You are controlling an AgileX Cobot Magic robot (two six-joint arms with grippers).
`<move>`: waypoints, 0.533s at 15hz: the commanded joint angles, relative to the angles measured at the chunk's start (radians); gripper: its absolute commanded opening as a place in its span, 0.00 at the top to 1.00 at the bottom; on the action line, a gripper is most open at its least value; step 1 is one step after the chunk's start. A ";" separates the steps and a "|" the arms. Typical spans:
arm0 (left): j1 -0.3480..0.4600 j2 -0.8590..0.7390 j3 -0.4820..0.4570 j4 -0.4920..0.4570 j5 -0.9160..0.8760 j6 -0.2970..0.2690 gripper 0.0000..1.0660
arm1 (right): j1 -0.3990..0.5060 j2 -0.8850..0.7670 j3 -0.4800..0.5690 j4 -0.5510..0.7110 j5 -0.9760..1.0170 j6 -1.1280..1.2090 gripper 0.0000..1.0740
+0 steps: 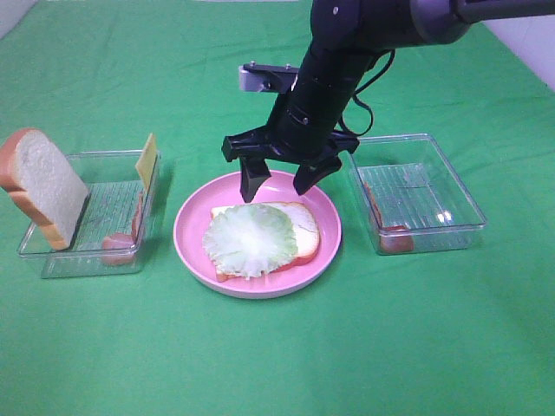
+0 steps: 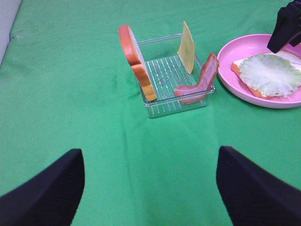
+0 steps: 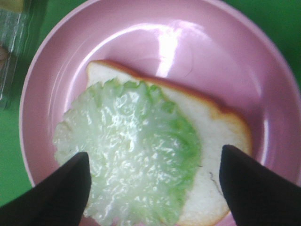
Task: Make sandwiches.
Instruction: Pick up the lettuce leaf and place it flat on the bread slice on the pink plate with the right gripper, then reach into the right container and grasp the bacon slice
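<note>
Sandwich half built: on the round pink plate (image 1: 191,227) one white bread slice (image 1: 305,227) lies flat with the pale green lettuce leaf (image 1: 250,240) on it; the right gripper (image 1: 278,191) hangs just above, jaws spread, empty. Judged next: ham or cheese. The left clear tray (image 1: 52,260) holds the second bread slice (image 1: 43,182), cheese square (image 2: 187,47) and ham strip (image 2: 202,77), all propped on edge. The left gripper (image 2: 150,151), wide and empty, must straddle a thin tilted piece.

All three views share the plate (image 1: 192,218) (right wrist closest, straight down)
</note>
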 commanded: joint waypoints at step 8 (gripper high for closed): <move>0.004 -0.018 0.002 0.000 -0.010 0.002 0.30 | -0.001 -0.162 -0.071 -0.281 0.272 0.162 0.32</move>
